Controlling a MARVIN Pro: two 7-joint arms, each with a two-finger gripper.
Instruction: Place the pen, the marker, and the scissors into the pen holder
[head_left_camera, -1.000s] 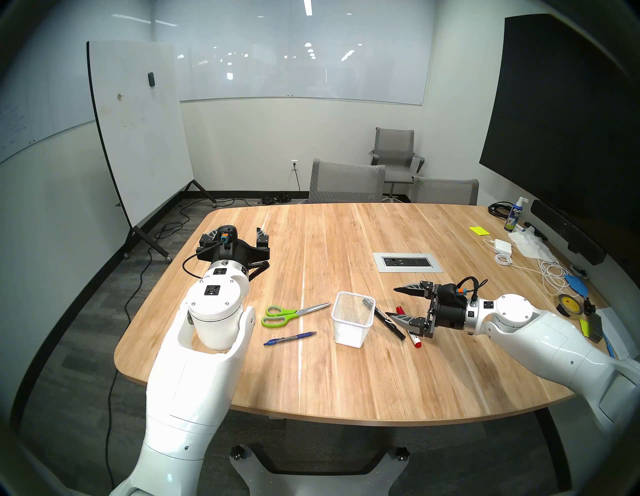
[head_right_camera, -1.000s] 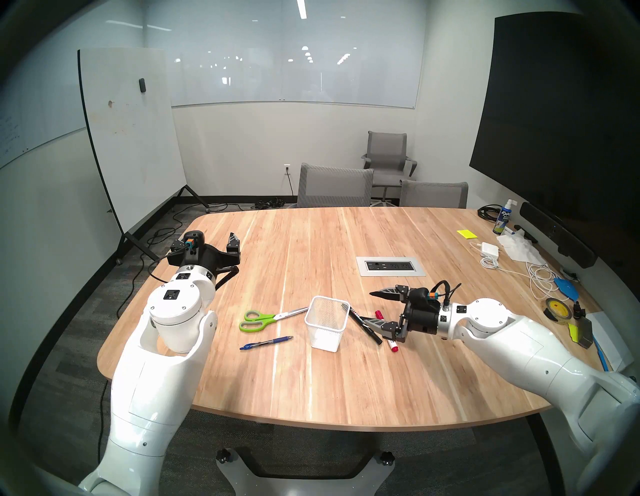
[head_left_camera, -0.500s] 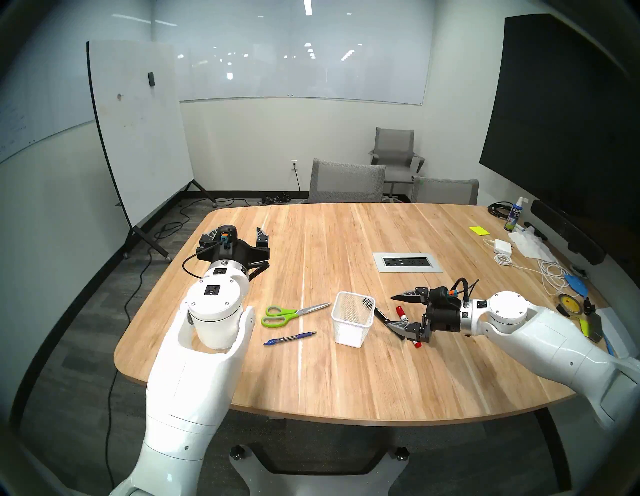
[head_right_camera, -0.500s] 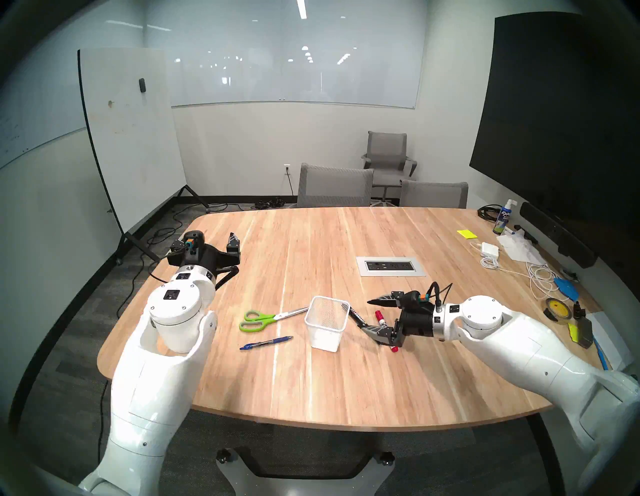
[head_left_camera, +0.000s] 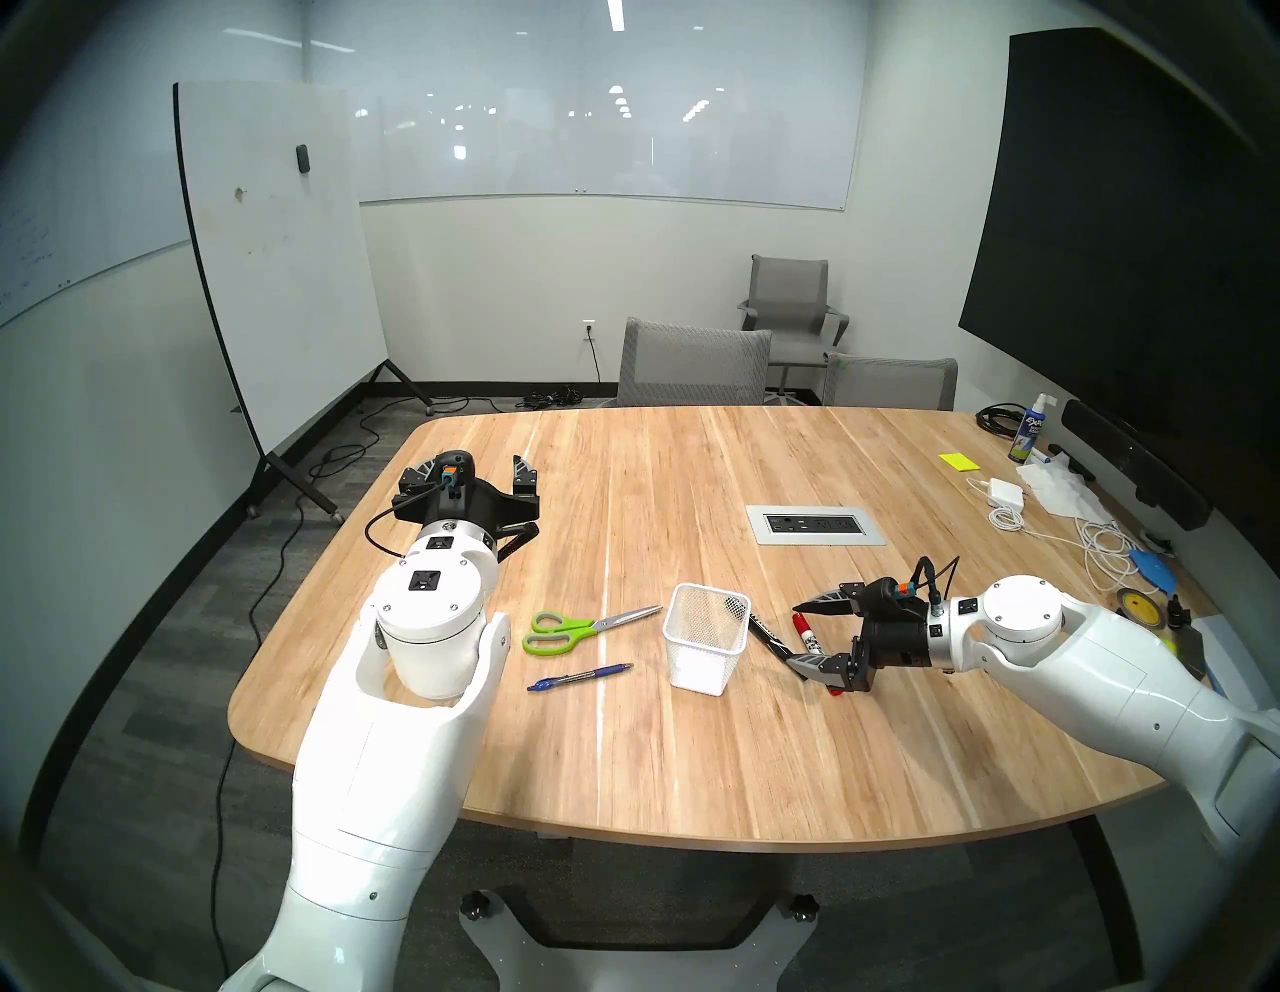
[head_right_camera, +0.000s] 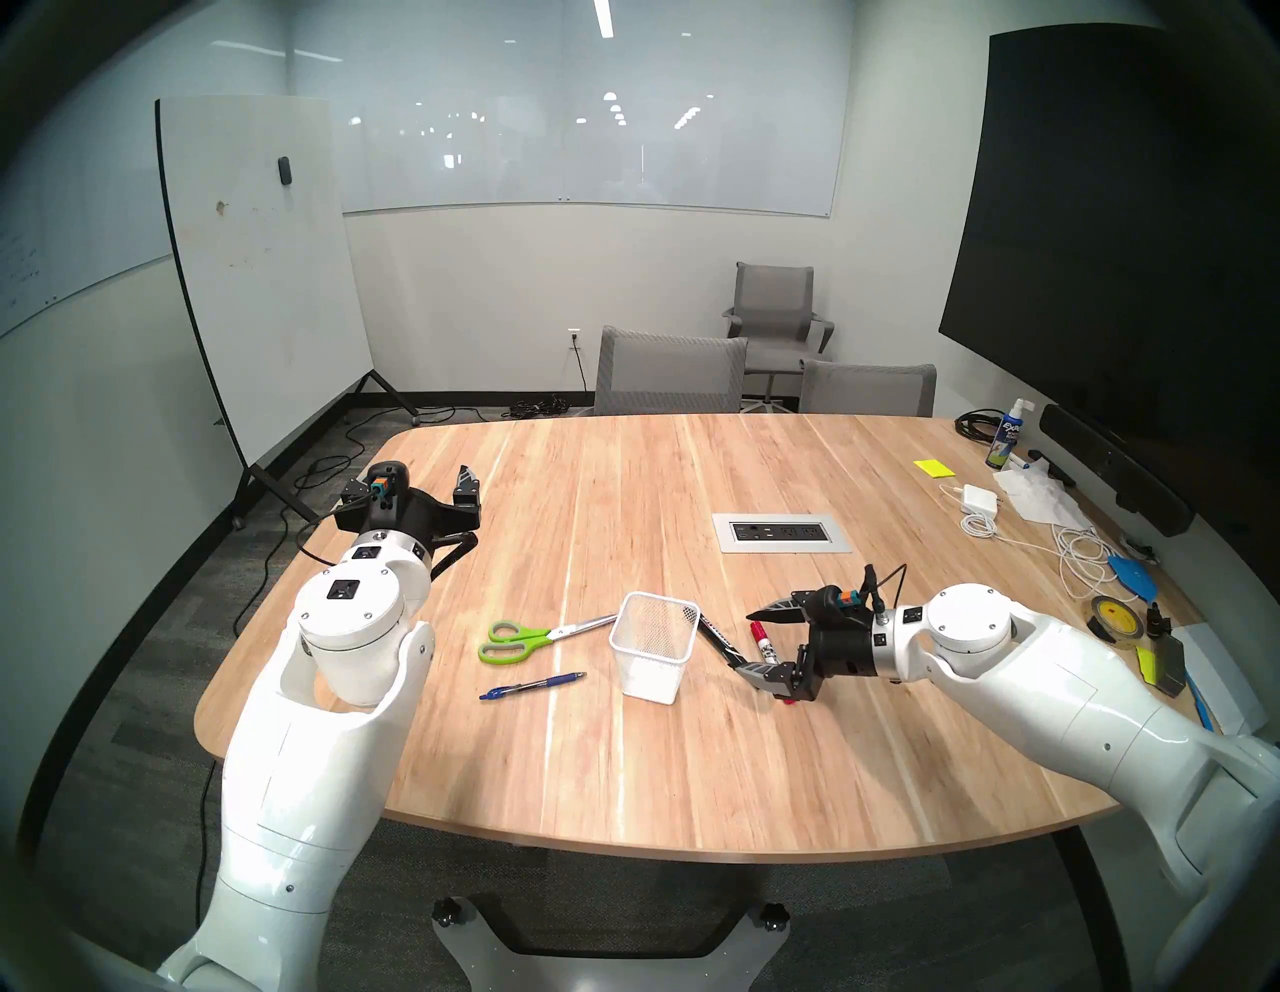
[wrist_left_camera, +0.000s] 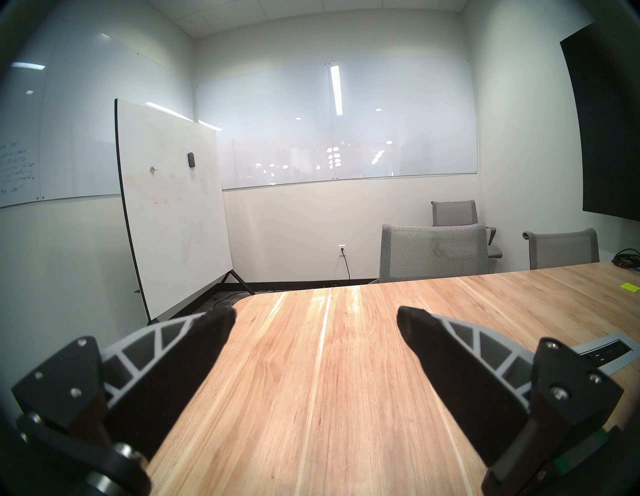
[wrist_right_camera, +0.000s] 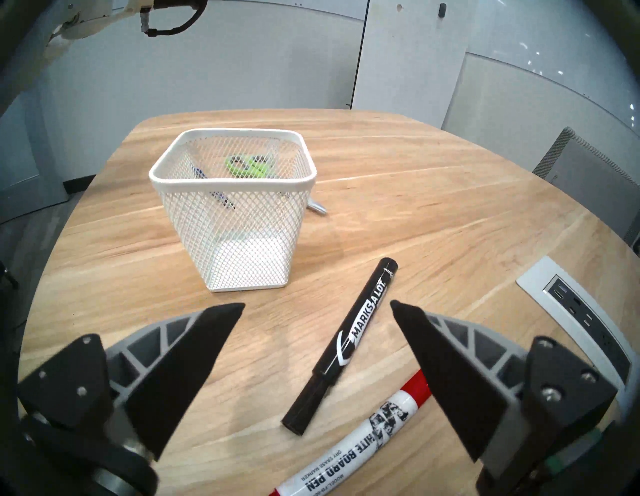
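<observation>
R gripper (head_left_camera: 807, 634), jaws wide & empty, has tipped down over black marker (wrist_right_camera: 349, 341) right of pen holder (head_left_camera: 706, 648); grab seems next.

Pen holder (head_left_camera: 705, 648): white wire-mesh cup, square rim, upright on worktop, empty.
Scissors (head_left_camera: 585, 627): lime-green loops, silver blades shut, flat on worktop left of pen holder, tips pointing toward it, just short of it.
Pen (head_left_camera: 580, 677): slim, blue, flat on worktop, nearer robot than scissors, roughly parallel to them.
Black marker (wrist_right_camera: 346, 343): thick, white lettering, capped, flat just right of pen holder.
White marker (wrist_right_camera: 356, 440): red cap, lies beside black marker, farther from pen holder.
</observation>
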